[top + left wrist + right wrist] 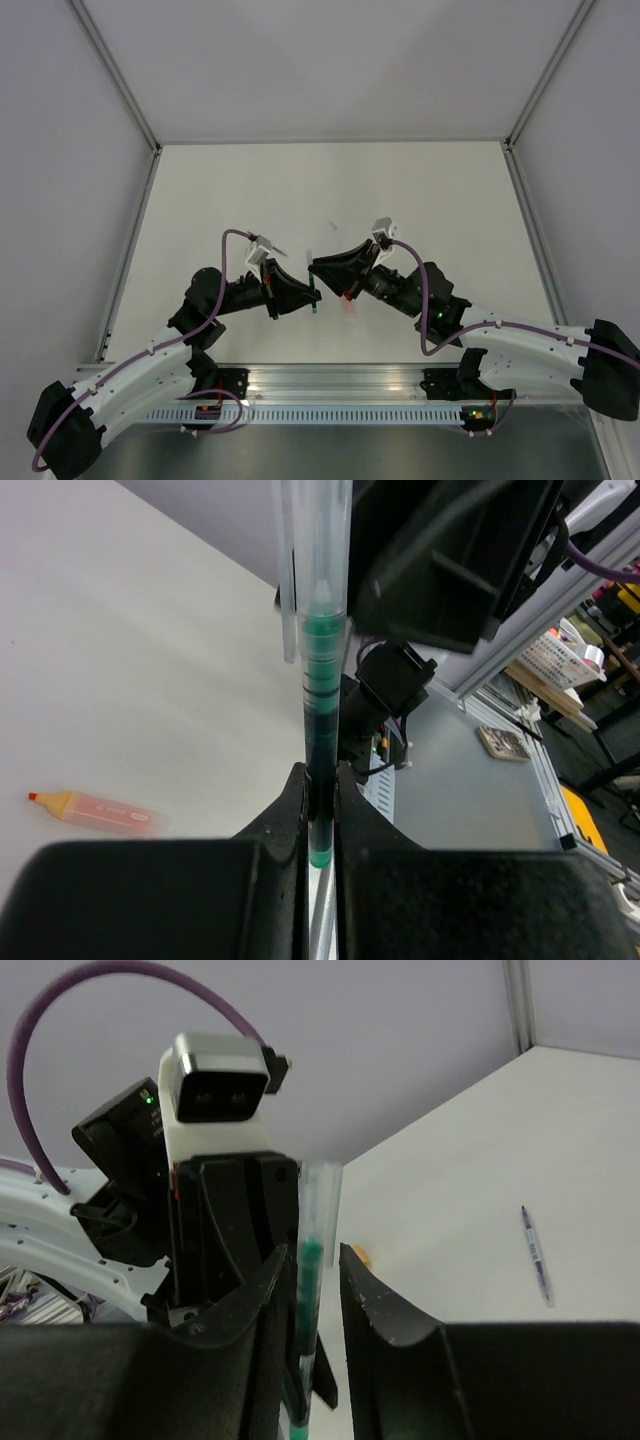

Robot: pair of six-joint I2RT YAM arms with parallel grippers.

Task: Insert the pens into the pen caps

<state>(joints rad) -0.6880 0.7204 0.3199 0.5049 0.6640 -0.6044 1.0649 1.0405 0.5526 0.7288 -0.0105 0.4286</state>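
Just above the middle of the near edge of the desk (450,200), the left end effector (320,776) is clamped tight on the lower barrel of the dark marker pen with green ends (322,680), whose tip sits inside the clear plastic tube cap (320,1200). The right end effector (313,1255) has its jaws set narrowly either side of that cap; whether they grip it cannot be told. If the cap is only half seated, releasing it could let it tilt off and fall. The pale orange marker pen (95,810) lies on the desk close by, and a thin purple pen (535,1255) farther out. Towards the far edge and corners there is broad room.
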